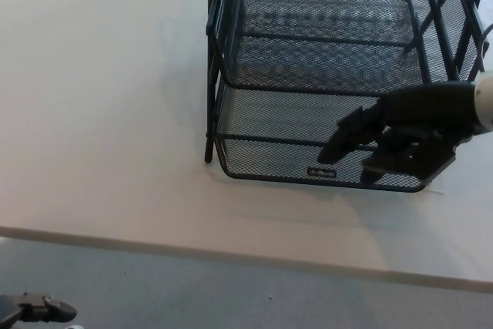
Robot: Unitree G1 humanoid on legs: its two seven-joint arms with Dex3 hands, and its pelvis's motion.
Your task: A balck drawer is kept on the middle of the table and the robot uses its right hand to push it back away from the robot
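A black wire-mesh drawer (323, 44) sits in a black wire rack (214, 75) on the white table (100, 113). Its front edge lies well back in the rack. Below it, a lower mesh tray (269, 148) with a small label (322, 172) sticks out toward me. My right hand (400, 140) comes in from the right and hovers over that lower tray's front right part, fingers (347, 135) stretched left, holding nothing. Whether it touches the drawer's front I cannot tell. A bit of my left hand (38, 310) shows at the bottom left corner, below the table edge.
The table's near edge (231, 256) runs across the bottom, with grey floor (231, 298) beyond it. The rack's upright bars (462, 28) stand at the right. Bare white table spreads to the left of the rack.
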